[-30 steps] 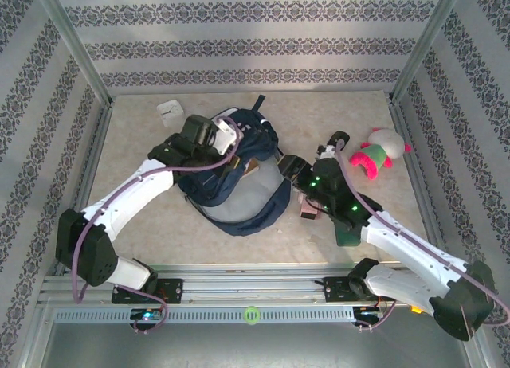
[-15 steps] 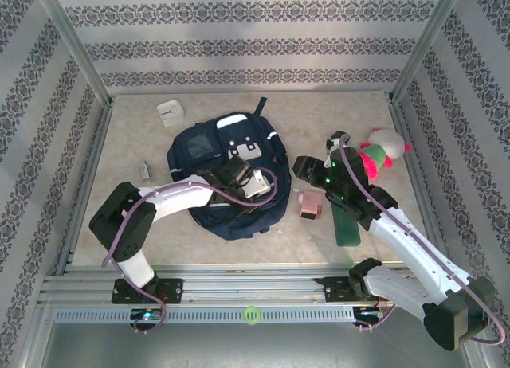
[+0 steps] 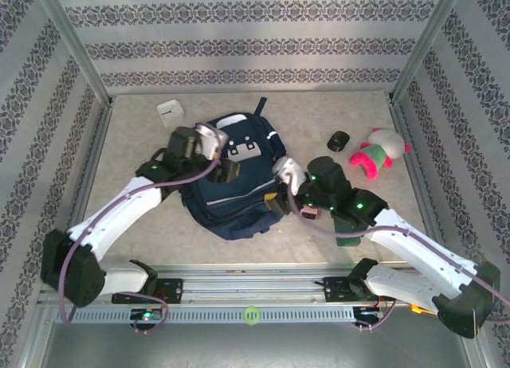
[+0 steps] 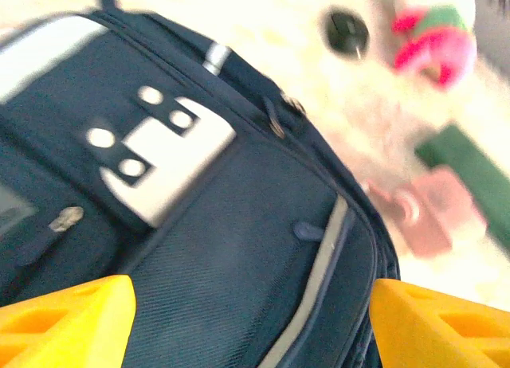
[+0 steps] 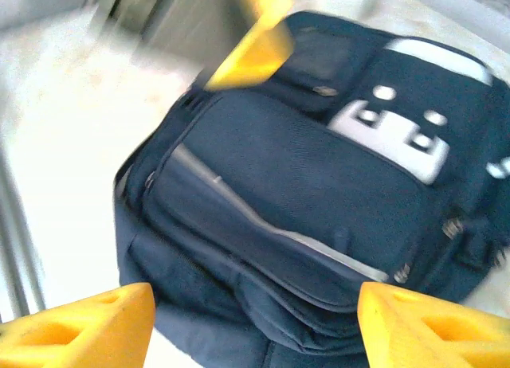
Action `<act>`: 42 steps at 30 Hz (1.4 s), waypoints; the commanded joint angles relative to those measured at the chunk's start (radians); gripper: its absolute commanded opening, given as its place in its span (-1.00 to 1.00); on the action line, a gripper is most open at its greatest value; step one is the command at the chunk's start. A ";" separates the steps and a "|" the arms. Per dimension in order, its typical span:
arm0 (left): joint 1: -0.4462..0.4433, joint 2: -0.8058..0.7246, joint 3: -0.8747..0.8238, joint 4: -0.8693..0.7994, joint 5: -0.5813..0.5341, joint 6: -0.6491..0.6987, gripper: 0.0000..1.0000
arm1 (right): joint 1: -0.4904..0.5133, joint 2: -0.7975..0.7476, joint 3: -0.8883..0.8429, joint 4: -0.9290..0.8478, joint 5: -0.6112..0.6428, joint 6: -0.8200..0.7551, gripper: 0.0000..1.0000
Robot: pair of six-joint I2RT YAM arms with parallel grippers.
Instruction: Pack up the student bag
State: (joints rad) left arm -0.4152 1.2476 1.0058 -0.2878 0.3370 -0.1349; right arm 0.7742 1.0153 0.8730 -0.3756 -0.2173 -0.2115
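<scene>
The student bag (image 3: 235,197), navy blue with a grey-white patch, lies flat in the middle of the table. My left gripper (image 3: 225,170) hovers over its upper left part, jaws open and nothing between them. In the left wrist view its yellow fingertips (image 4: 68,320) stand wide apart above the front pocket's pale stripe (image 4: 319,276). My right gripper (image 3: 273,199) is at the bag's right edge, also open and empty. In the right wrist view the bag (image 5: 303,193) lies beyond its spread gripper (image 5: 255,332), and one yellow finger (image 5: 255,41) of the left gripper shows at the top.
Right of the bag lie a pink item (image 3: 309,211) and a dark green book (image 3: 347,229), partly under my right arm. A black round object (image 3: 339,140) and a pink-green plush toy (image 3: 378,153) sit at the back right. A small white box (image 3: 170,111) lies back left.
My left gripper has opened and moved from the bag's front up to its upper left. My right arm has swung left to the bag's right edge.
</scene>
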 commanded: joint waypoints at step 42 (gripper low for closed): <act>0.242 -0.352 -0.395 0.041 0.019 -0.376 0.60 | 0.172 0.676 0.210 -0.212 -0.100 -0.536 0.24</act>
State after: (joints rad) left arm -0.1875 0.9077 0.6079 -0.2817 0.3553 -0.5026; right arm 0.9344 1.6547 1.0615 -0.5098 -0.3099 -0.7807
